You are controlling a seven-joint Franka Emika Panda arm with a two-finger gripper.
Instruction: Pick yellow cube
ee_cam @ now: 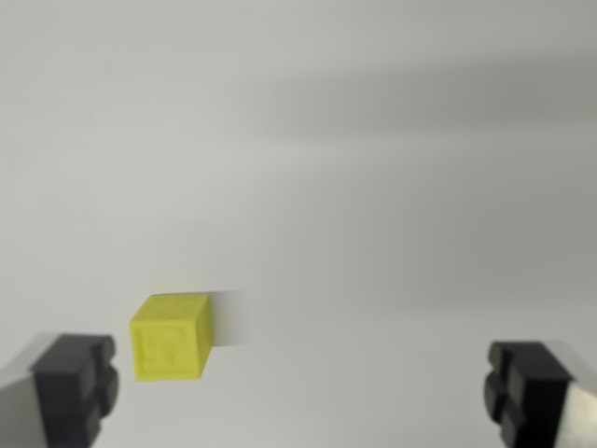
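The yellow cube (171, 337) is not picked yet. It sits on the white table (373, 187), at about eight o'clock in the wrist view, just beside the finger (76, 385) on that side. The gripper (303, 392) hangs above, spread wide and holding nothing. It needs to line up with the cube, go down and squeeze.

Setting reads as a lab or test bench, not a home or shop. My wrist camera looks down on a plain, matte, off-white surface (373, 140) that fills the whole view, with only soft grey shadow bands across its upper part. No grain, pattern or edge is visible on it. The single object on it is a small, uniformly coloured yellow cube (171, 338), which looks like a test piece.
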